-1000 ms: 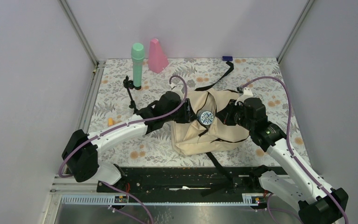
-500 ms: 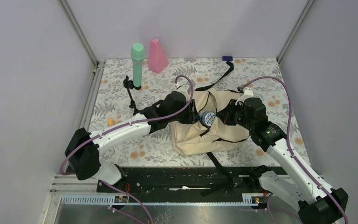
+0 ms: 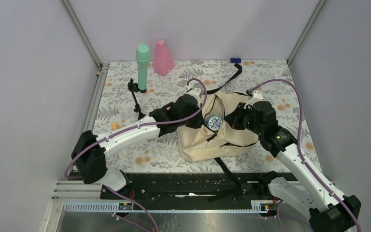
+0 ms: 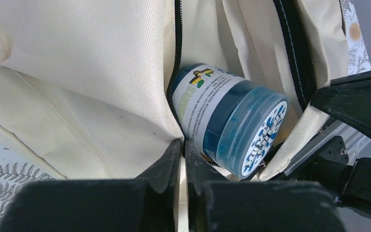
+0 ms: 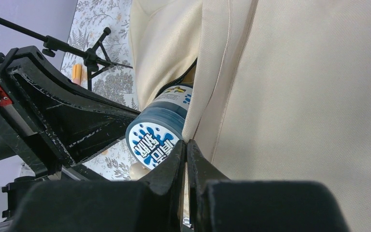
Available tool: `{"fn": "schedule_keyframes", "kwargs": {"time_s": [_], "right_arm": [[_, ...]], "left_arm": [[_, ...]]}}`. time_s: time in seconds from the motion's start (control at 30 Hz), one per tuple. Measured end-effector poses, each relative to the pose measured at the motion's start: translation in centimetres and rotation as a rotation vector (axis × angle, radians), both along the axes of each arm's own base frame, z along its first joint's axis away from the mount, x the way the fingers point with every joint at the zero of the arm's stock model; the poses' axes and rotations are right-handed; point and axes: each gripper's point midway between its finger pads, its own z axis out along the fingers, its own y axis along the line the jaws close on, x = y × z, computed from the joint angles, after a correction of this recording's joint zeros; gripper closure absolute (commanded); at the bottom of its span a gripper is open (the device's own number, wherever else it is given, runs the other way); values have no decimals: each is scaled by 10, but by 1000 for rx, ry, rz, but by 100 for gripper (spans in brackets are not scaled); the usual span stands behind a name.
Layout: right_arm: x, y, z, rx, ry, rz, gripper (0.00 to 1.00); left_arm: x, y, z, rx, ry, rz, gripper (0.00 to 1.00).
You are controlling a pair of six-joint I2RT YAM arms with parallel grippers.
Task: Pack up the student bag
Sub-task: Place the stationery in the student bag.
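Observation:
The student bag (image 3: 232, 137), cream with black zipper trim, lies on the table between both arms. A blue jar (image 3: 213, 122) with a white, blue-splashed lid lies on its side in the bag's zipper opening, lid outward. My left gripper (image 3: 201, 117) is shut on the left edge of the opening; in the left wrist view its jaws (image 4: 183, 145) pinch cream fabric beside the jar (image 4: 232, 121). My right gripper (image 3: 233, 121) is shut on the opposite flap, fabric (image 5: 309, 96) caught at its tips (image 5: 186, 145), with the jar (image 5: 157, 140) just to their left.
A green bottle (image 3: 142, 67) and a pink cone (image 3: 163, 58) stand at the back left. A small black stand (image 3: 135, 94) is left of the left arm, with an orange piece (image 3: 114, 125) near it. A black strap (image 3: 227, 82) runs from the bag toward the back wall.
The left gripper turned a little at the bag, and the jar stayed about where it was in the opening. The left jaws closed onto the bag's edge. The right arm stayed put.

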Motion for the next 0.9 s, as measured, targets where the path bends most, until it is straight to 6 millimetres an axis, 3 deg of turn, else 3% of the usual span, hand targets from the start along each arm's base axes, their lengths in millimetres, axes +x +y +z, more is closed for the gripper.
{"fn": "schedule_keyframes", "kwargs": {"time_s": [0.23, 0.5, 0.77, 0.9], "right_arm": [[0, 0, 0, 1, -2, 0, 100], [4, 1, 5, 11, -23, -6, 100], [2, 1, 3, 10, -9, -6, 100], [1, 1, 3, 11, -8, -4, 100]], "left_arm": [[1, 1, 6, 9, -39, -14, 100], [-2, 6, 40, -1, -171, -49, 100], [2, 3, 106, -153, -392, -58, 100], [4, 9, 107, -145, -414, -33, 78]]}}
